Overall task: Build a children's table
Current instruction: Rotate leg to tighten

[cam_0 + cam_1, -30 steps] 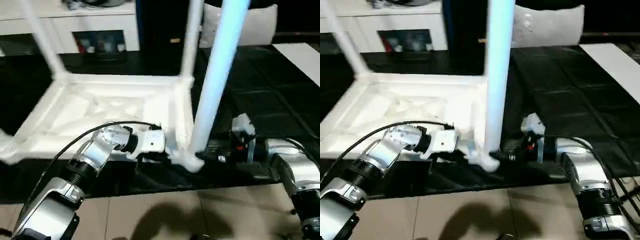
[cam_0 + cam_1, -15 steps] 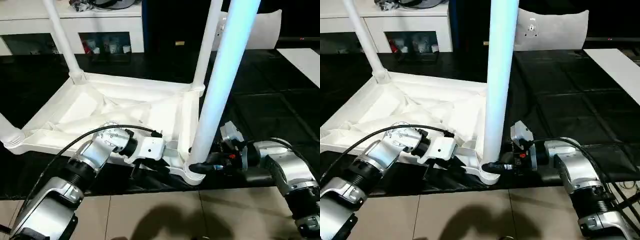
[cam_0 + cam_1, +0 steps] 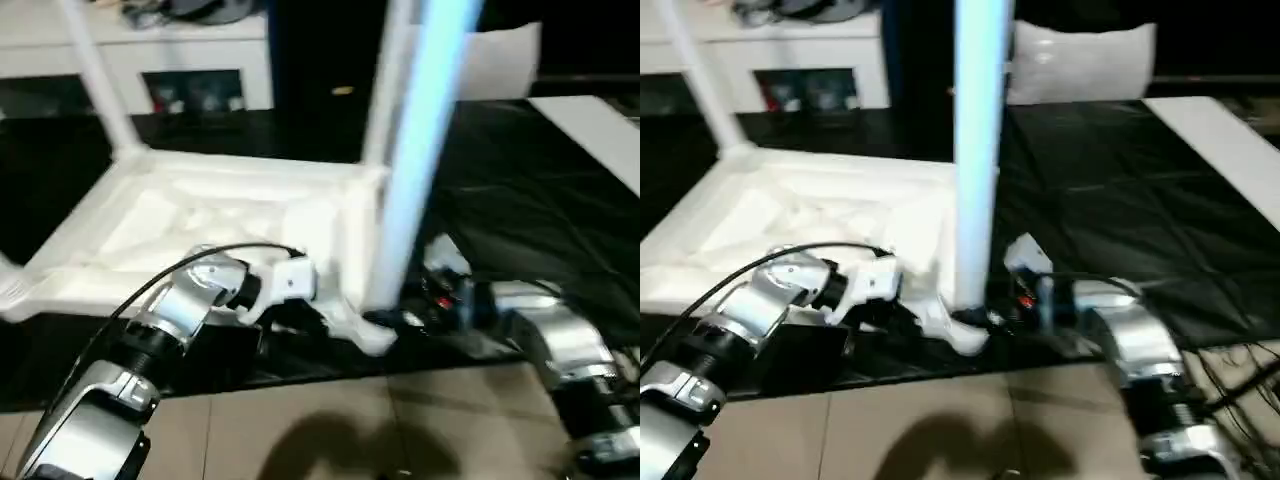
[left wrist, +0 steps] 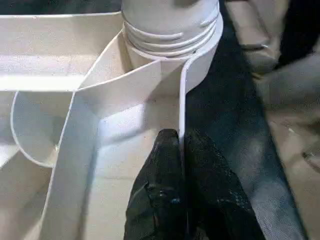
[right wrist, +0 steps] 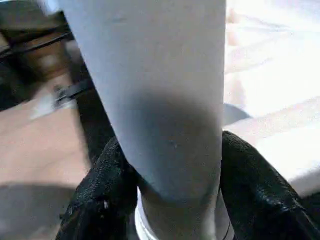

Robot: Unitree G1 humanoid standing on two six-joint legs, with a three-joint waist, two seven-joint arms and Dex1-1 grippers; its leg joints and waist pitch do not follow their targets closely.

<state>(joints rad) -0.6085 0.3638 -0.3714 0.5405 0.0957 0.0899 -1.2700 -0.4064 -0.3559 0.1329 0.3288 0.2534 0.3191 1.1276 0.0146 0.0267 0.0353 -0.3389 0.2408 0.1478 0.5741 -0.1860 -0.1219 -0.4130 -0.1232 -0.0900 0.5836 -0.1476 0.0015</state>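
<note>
Children's table point(image 3: 230, 215) upside down on a black mat point(image 3: 540, 200) on a work table, ribbed underside up, near edge above bare tan floor tiles point(image 3: 330, 430). White legs upright in the corner sockets; nearest leg point(image 3: 415, 150) seated in the near right corner socket point(image 4: 172, 30). Left gripper point(image 4: 181, 165) at the near rim of the top, just beside that socket, jaws closed on the thin rim wall, one black finger either side. Right gripper point(image 5: 172, 200) at the foot of the nearest leg, jaws gripping the leg from both sides, just above the socket. White cabinet point(image 3: 150, 60) beyond the far edge of the mat.
</note>
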